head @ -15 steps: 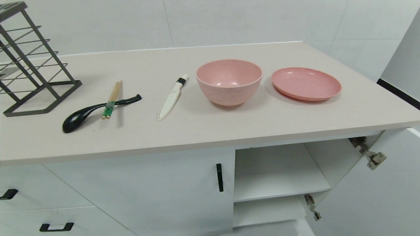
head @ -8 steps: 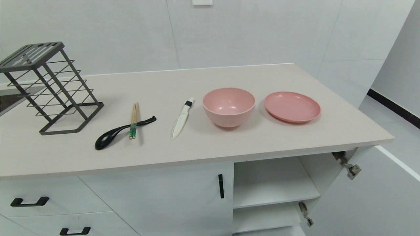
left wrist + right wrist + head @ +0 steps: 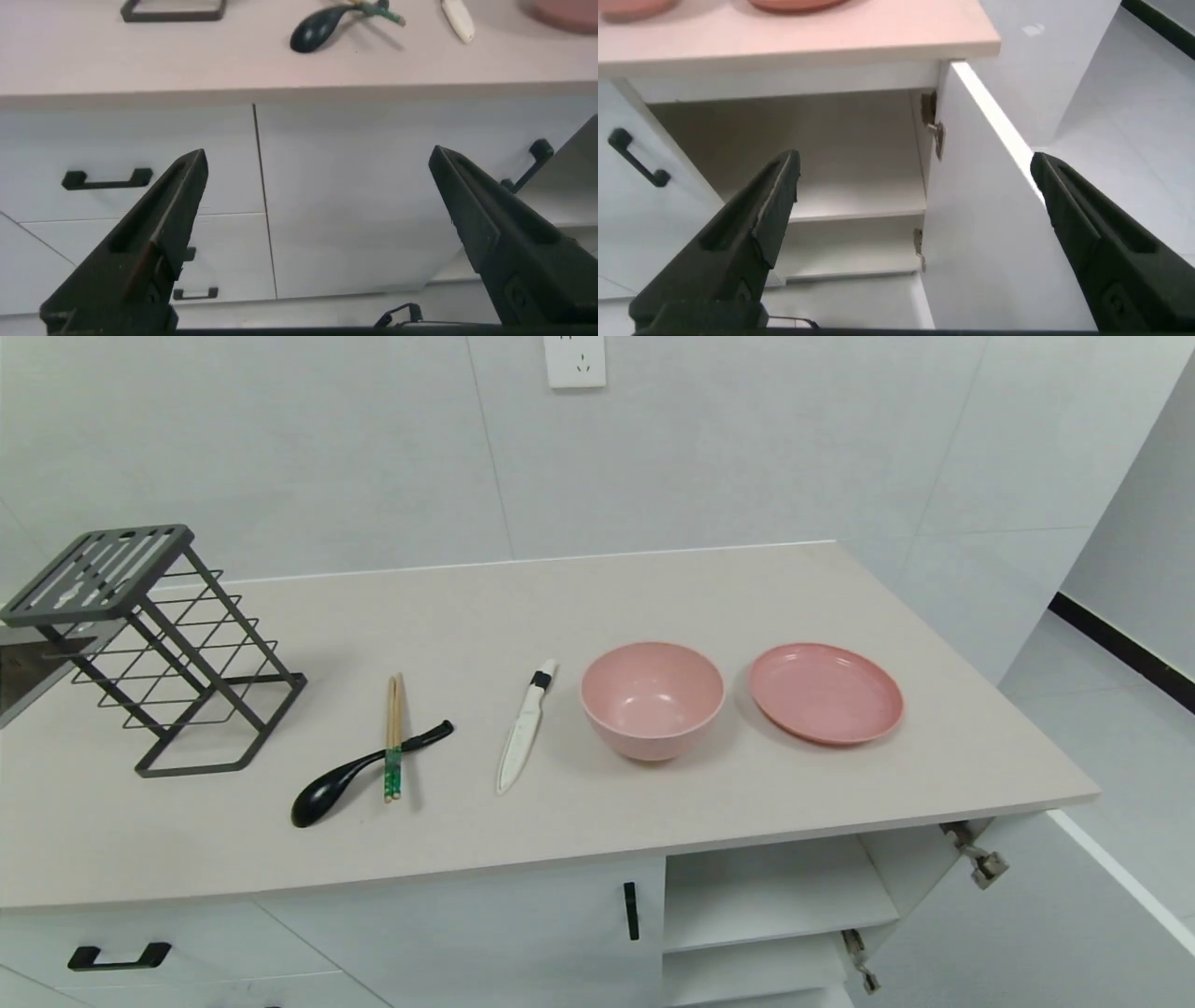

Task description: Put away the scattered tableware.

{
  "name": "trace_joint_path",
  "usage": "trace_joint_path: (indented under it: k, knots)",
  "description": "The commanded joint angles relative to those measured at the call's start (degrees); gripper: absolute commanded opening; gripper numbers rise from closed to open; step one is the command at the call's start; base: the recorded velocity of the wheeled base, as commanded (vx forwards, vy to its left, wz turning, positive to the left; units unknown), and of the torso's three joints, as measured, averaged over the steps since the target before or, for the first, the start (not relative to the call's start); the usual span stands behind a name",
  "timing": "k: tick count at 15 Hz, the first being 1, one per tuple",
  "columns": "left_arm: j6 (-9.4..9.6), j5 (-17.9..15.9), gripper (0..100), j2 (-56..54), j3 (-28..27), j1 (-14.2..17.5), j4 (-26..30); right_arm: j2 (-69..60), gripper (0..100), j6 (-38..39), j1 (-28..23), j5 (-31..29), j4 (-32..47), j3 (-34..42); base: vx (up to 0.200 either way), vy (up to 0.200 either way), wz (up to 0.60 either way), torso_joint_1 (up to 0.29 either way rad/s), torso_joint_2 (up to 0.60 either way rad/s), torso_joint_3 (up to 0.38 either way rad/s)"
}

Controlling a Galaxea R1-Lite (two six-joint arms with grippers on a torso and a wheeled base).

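Head view farther back; knife (image 3: pixel 523 733) tip frontward

The right gripper (image 3: pixel 913 163) is hovering before an open cabinet (image 3: pixel 785 140), its dark jaws standing wide apart. Between them a white shelf (image 3: pixel 850 201) is showing, and the door (image 3: pixel 990 233) is standing swung out on its hinges (image 3: pixel 934 131). Above, the worktop (image 3: pixel 785 42) is carrying a pink plate (image 3: pixel 799 4) and a pink bowl (image 3: pixel 626 7).

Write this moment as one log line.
left hand: open | right hand: open | counter: spoon, chopsticks, knife, bowl, plate | cabinet door: open
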Motion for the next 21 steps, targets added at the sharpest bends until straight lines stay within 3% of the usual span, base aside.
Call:
trace_joint_path:
  k: [1,8,14,19,21]
  knots:
    - [-0.01,0.0,100,0.1,0.0,0.0,0.0,0.0,100,0.0,0.0,0.0,0.0,0.0,0.0,0.0,0.0,0.271,-0.52,-0.246]
    - [-0.1,0.0,100,0.1,0.0,0.0,0.0,0.0,100,0.0,0.0,0.0,0.0,0.0,0.0,0.0,0.0,0.296,-0.57,-0.273]
    - [-0.19,0.0,100,0.1,0.0,0.0,0.0,0.0,100,-0.6,0.0,0.2,0.0,0.0,0.2,0.0,0.0,0.241,-0.48,-0.229]
    - [-0.19,0.0,100,0.1,0.0,0.0,0.0,0.0,100,-0.3,0.0,0.1,0.0,0.0,0.2,0.0,0.0,0.047,-0.04,-0.027]
    - [-0.19,0.0,100,0.1,0.0,0.0,0.0,0.0,100,-0.2,0.0,0.1,0.0,0.0,0.0,0.0,0.0,0.0,0.0,0.0]
